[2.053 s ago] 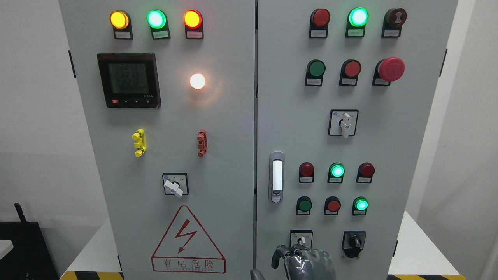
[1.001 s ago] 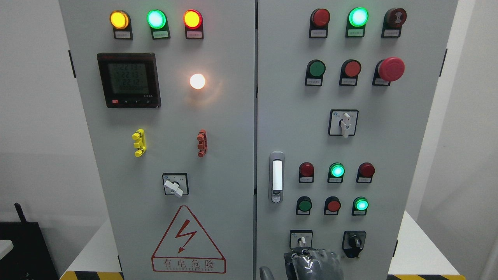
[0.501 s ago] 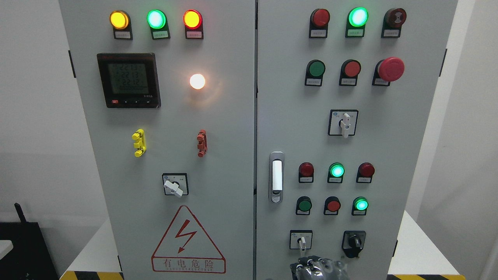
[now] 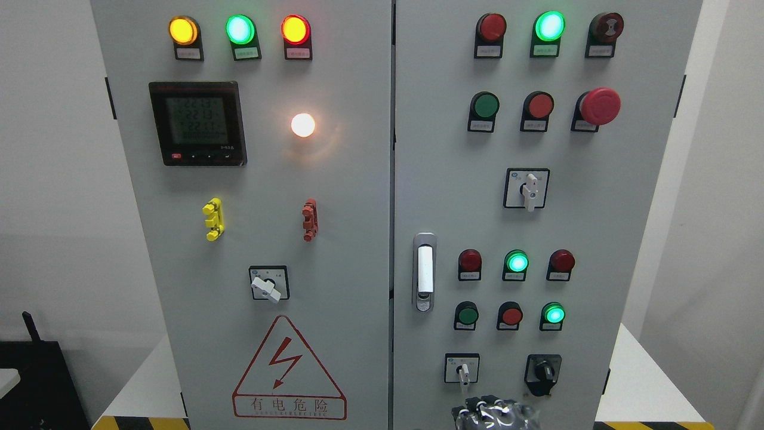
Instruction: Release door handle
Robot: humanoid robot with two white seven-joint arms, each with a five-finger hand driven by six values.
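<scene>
My hand (image 4: 492, 413) shows only its top at the bottom edge; whether its fingers are apart or together I cannot tell. The handle (image 4: 424, 272) stands upright on the right door (image 4: 597, 239), at eleven o'clock from the hand, well apart and untouched.

Hand (image 4: 494, 413) cut off by bottom edge; side, fingers unclear.

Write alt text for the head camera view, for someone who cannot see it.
A grey two-door electrical cabinet fills the view, its door handle free of any grasp. A robot hand shows only partly at the bottom edge, below the handle. Lit indicator lamps, push buttons, selector switches and a meter cover both doors.
</scene>
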